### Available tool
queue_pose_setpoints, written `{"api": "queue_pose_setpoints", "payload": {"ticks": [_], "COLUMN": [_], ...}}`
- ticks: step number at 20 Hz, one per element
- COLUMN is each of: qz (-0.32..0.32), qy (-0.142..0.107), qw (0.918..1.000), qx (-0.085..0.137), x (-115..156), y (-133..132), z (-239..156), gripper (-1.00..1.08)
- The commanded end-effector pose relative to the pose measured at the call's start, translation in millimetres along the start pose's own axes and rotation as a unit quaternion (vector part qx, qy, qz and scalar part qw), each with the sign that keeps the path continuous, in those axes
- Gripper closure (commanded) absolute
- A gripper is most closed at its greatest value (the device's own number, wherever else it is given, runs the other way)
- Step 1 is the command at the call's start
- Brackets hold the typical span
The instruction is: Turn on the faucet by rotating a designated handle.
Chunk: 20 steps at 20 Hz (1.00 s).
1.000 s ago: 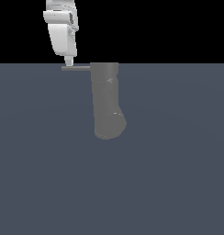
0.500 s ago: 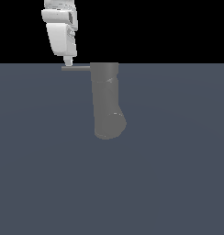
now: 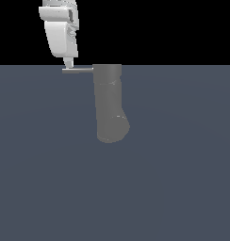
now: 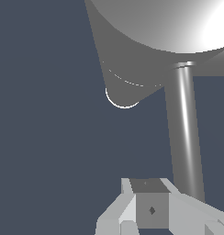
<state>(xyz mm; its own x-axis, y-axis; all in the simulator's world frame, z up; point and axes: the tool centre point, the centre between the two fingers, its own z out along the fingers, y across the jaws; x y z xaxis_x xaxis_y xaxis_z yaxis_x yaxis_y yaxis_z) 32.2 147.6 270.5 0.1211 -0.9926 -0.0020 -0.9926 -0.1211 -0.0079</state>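
— Where's the faucet (image 3: 110, 106)?

— It stands on the grey tabletop (image 3: 183, 179), left of centre in the exterior view, a thick matte cylinder with a rounded bent end. The handle (image 3: 78, 70), a thin rod, sticks out sideways from its top, toward that view's left.

— And the pincer (image 3: 69, 64)?

— White, directly above the rod's outer end, its tip at the rod. In the wrist view the pincer (image 4: 150, 209) sits just beside the handle (image 4: 185, 133). I cannot tell whether it is open or closed.
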Motion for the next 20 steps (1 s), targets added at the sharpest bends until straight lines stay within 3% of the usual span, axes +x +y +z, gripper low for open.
{"api": "queue_pose_setpoints", "payload": {"ticks": [1, 20], "qz": [0.001, 0.001], "qy": [0.001, 0.001], "qw": [1.0, 1.0], "qx": [-0.004, -0.004], "x": [2, 4], "y": [10, 58], "z": [0, 0], "gripper": [1.08, 1.08]}}
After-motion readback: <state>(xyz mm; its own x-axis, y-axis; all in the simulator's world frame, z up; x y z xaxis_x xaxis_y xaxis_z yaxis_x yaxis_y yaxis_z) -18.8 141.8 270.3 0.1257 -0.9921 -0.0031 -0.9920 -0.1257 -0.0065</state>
